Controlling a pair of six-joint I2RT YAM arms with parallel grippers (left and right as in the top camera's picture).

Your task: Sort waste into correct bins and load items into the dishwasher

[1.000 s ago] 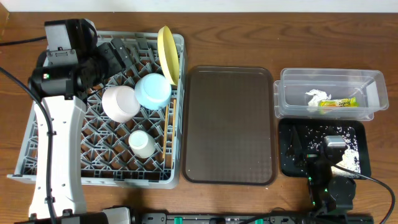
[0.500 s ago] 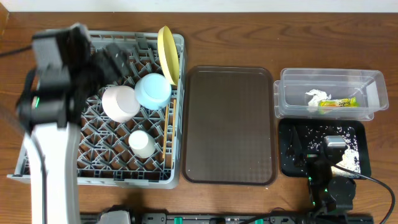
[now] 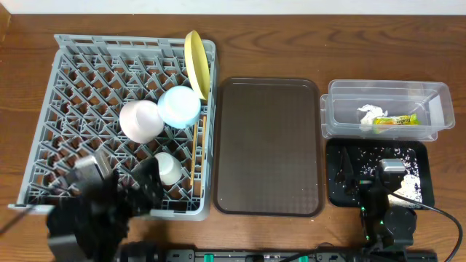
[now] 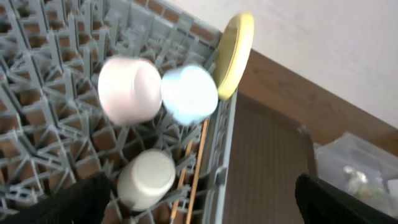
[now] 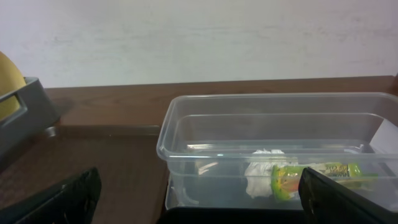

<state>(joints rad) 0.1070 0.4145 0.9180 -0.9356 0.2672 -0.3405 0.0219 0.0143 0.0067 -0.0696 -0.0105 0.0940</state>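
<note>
The grey dish rack [image 3: 80, 87] holds the yellow plate [image 3: 195, 62] upright at its back right corner. It also holds the upturned pink bowl [image 3: 141, 120], the blue bowl [image 3: 179, 106], the white cup [image 3: 167, 168] and the chopsticks [image 3: 202, 142] along its right wall. The clear tub [image 3: 342, 98] holds the napkin [image 3: 370, 114] and the yellow-green wrapper [image 3: 397, 121]. Rice scraps [image 3: 411, 182] lie in the black tray [image 3: 335, 191]. My left gripper [image 4: 199, 202] is open and empty, blurred, above the rack's front edge [image 3: 142, 191]. My right gripper [image 5: 199, 199] is open and empty over the black tray [image 3: 382, 171].
The brown serving tray [image 3: 269, 145] lies between the rack and the bins, with nothing on it. The rack's left half has bare pegs. Both arm bases sit at the table's front edge.
My left arm has swung from above the rack's back left corner to its front edge, low in the overhead view. The right arm and all objects have not moved.
</note>
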